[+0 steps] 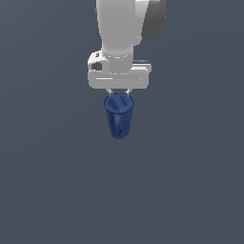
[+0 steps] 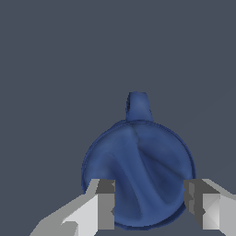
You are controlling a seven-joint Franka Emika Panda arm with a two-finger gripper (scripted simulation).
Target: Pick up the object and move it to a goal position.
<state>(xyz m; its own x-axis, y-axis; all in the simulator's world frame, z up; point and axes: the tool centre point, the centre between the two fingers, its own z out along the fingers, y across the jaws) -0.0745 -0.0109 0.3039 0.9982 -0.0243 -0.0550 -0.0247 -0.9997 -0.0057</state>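
The object (image 1: pixel 118 119) is a dark blue tapered cup that sits directly under the white gripper (image 1: pixel 119 94), wide rim up and narrow end down. In the wrist view I look down into the object (image 2: pixel 138 156), and its loop handle (image 2: pixel 138 106) points away from the fingers. The gripper (image 2: pixel 150 205) has one finger on each side of the cup's near rim, both above it and not touching the cup's wall. It is open and not yet holding the object. The plain ground gives no shadow or contact cue.
A uniform dark grey-blue ground (image 1: pixel 47 190) fills both views. The white arm (image 1: pixel 124 24) rises straight above the gripper.
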